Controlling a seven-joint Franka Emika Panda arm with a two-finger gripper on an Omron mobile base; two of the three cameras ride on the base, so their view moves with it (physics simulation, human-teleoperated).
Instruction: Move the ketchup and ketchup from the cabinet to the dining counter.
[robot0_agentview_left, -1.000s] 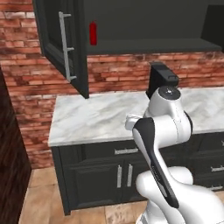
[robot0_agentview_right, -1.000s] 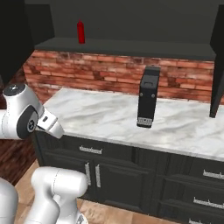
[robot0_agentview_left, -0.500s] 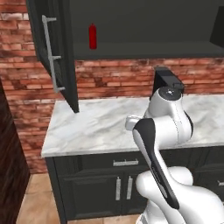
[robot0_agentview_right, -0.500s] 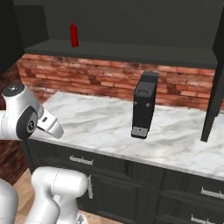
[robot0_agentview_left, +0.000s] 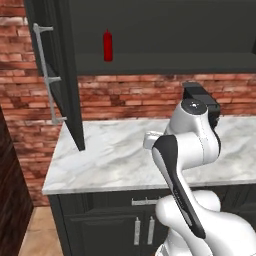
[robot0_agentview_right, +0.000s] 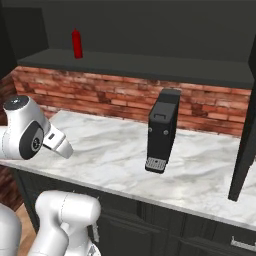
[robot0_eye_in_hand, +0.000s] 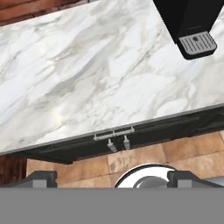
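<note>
The red ketchup bottle (robot0_agentview_left: 107, 45) is seen upper left on the open cabinet's shelf (robot0_agentview_left: 165, 62), the door swung clear for reaching, while the fingers are wide apart.

White arm folded upright, end effector (robot0_eye_in_hand: 112, 178) facing down, fingertips spread wide apart

A ketchup bottle (robot0_agentview_left: 107, 45) stands upright on the shelf (robot0_agentview_left: 165, 63) inside the open cabinet (robot0_agentview_right: 150, 30), toward its left end. The cabinet door (robot0_agentview_left: 60, 75) swings out at the left. Below lies the tabletop (robot0_agentview_left: 115, 160), backed by a brick wall (robot0_agentview_left: 130, 97). A coffee machine (robot0_agentview_right: 163, 131) stands on the tabletop to the right of the bottle, and lower cabinets (robot0_eye_in_hand: 113, 140) sit beneath.
</note>
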